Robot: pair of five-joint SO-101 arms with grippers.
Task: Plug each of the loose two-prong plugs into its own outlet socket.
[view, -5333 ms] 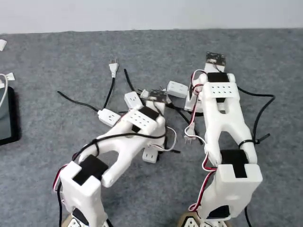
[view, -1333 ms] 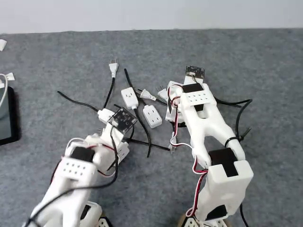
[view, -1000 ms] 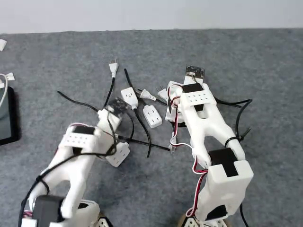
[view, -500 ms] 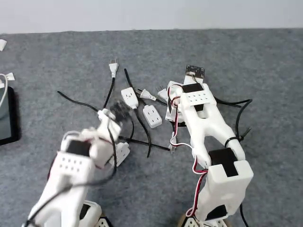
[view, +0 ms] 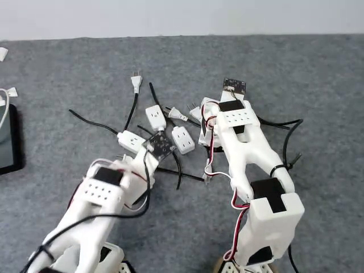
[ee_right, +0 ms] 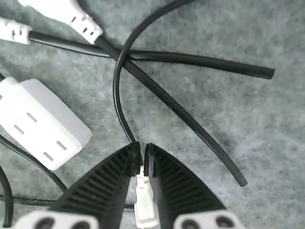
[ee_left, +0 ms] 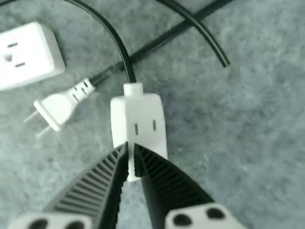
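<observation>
Aligning plug (ee_right: 143,202) | right tool (ee_right: 142,149) clamps it, near high view centre | left tool (ee_left: 127,147) closed, tip over socket (ee_left: 138,125) | square plug to slots (ee_left: 154,125), press straight, socket pinned.

No word, number or sign is showing readably on any outlet block (ee_left: 138,125), plug (ee_left: 56,107), black cord (ee_right: 190,125) or on the grey mat (view: 318,74).

table (view: 318,85): grey cloth; matt; rough felt | outlet socket (ee_left: 138,125): white plastic; smooth; faint sheen | plug (ee_right: 143,206): white smooth plastic | cord (ee_right: 214,65): black; smooth; rubbery | left hand (ee_left: 130,155): dark matt plastic; ribbed
</observation>
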